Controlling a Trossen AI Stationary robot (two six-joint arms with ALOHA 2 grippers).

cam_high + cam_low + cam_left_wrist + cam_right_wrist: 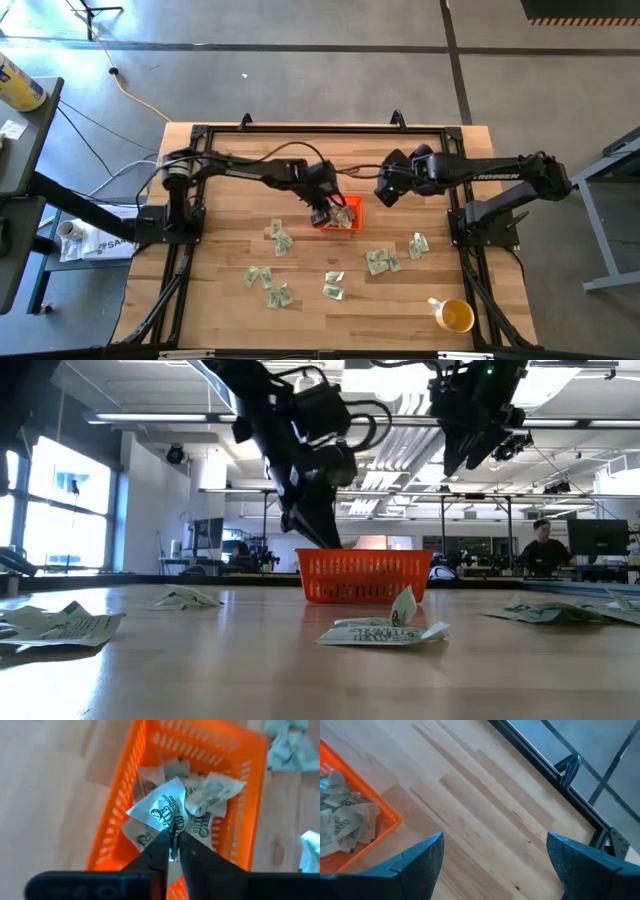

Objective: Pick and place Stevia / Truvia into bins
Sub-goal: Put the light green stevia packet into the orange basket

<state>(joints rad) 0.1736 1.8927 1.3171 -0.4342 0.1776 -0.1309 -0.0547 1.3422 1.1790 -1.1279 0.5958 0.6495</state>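
Note:
The orange bin (348, 216) sits mid-table and holds several pale green and white packets (205, 800); it also shows in the low view (364, 576) and the right wrist view (355, 827). My left gripper (172, 851) hangs just above the bin's left end (322, 215), shut on one packet (162, 810). Loose packets lie flat on the table, near the bin's left (281, 237), toward the near edge (268, 285) and to the right (381, 261). My right gripper (492, 865) hovers open, high above the table at the bin's far right (385, 190). My left gripper pinches one packet by its corner (171, 831) between the two fingertips, coming from above and pointing down. The packet hangs below the fingers, lifted over the bin's inside and above the packets lying there.
A round yellow cup (454, 316) stands at the table's near right corner. A black frame (320, 130) runs along the far edge and sides. Bare wood lies between the packet clusters. A person (540, 550) sits in the room beyond the table.

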